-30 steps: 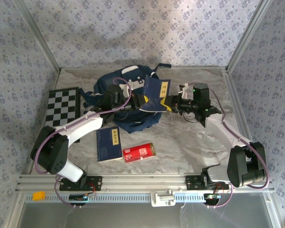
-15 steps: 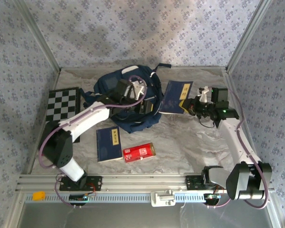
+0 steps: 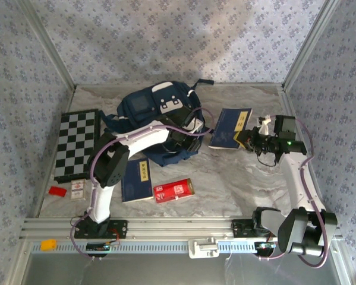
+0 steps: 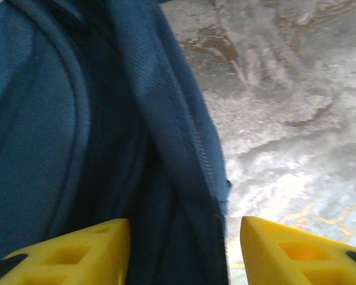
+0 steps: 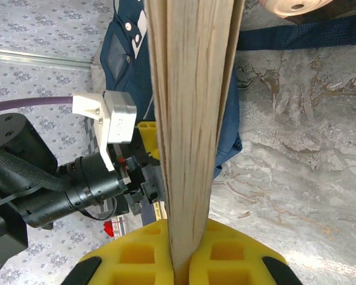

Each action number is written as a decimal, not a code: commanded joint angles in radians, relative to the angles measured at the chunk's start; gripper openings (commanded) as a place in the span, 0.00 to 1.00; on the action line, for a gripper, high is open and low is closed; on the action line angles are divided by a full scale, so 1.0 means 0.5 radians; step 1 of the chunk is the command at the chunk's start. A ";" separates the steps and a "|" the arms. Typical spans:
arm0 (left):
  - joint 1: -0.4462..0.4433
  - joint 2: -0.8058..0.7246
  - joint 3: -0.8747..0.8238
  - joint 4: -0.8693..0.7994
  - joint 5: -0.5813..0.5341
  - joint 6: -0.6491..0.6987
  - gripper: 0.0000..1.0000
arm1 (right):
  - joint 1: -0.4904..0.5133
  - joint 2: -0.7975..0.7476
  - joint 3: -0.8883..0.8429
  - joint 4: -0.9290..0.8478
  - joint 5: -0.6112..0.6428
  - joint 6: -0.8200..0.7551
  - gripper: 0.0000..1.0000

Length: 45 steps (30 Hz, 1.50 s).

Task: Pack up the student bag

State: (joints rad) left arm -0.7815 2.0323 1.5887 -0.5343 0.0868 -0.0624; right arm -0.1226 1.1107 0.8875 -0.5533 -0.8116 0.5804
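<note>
Student bag (image 3: pixel 148 110), a large navy fabric backpack with white-grey patches and white piping. Count: one. It lies slumped on the marbled surface (image 3: pixel 225 178), front pockets up, carry loop pointing far-right. Long axis seems to run from that loop toward near-left, but the cloth is too crumpled to be sure.

Left hand (image 4: pixel 183 255): yellow fingers (image 4: pixel 76 249) apart. A navy edge fold of the bag lies between them, not pinched. The bag body spreads to the left of this hand, with bare surface to its right.

Right hand (image 3: pixel 251 138): clamped on the page edge of a dark blue hardback book (image 3: pixel 230 127). The book reaches from the hand toward the bag, near it. Its cover has a yellow label strip, characters unreadable.

Second dark blue book (image 3: pixel 136 179) lies flat on the near side of the left hand, same yellow strip, unreadable. Books: two.

Red packet (image 3: pixel 173 190) sits just beside the second book, white print illegible. Count: one.

Black-and-white chequered board (image 3: pixel 76 144) lies well left of the left hand. Count: one.
</note>
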 commanded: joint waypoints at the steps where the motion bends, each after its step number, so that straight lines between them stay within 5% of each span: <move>1: -0.008 0.039 0.108 -0.041 -0.239 0.061 0.47 | -0.019 -0.047 -0.011 -0.012 -0.096 -0.069 0.00; 6: -0.007 0.036 0.132 -0.055 -0.234 0.081 0.24 | -0.032 -0.052 0.000 -0.029 -0.113 -0.091 0.00; 9: -0.007 0.019 0.144 -0.078 -0.222 0.103 0.22 | -0.046 -0.056 0.008 -0.059 -0.108 -0.109 0.00; 16: -0.010 -0.026 0.210 -0.200 -0.262 0.103 0.00 | -0.065 -0.080 0.020 -0.087 -0.129 -0.143 0.00; 23: -0.011 -0.398 0.242 -0.198 -0.451 0.113 0.00 | 0.013 -0.101 -0.021 -0.170 -0.156 -0.093 0.00; 29: -0.002 -0.564 0.330 -0.233 -0.603 0.242 0.00 | 0.449 0.012 -0.080 0.230 -0.014 0.191 0.00; 38: 0.001 -0.586 0.513 -0.243 -0.755 0.337 0.00 | 1.003 0.592 0.152 0.828 0.333 0.484 0.00; 45: 0.023 -0.576 0.569 -0.211 -0.783 0.277 0.00 | 1.213 1.202 0.533 1.092 0.475 0.541 0.00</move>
State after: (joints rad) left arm -0.7738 1.7786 1.8065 -0.7036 -0.2684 0.0818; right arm 0.4618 1.6318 1.0645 -0.1276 -0.6186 0.8242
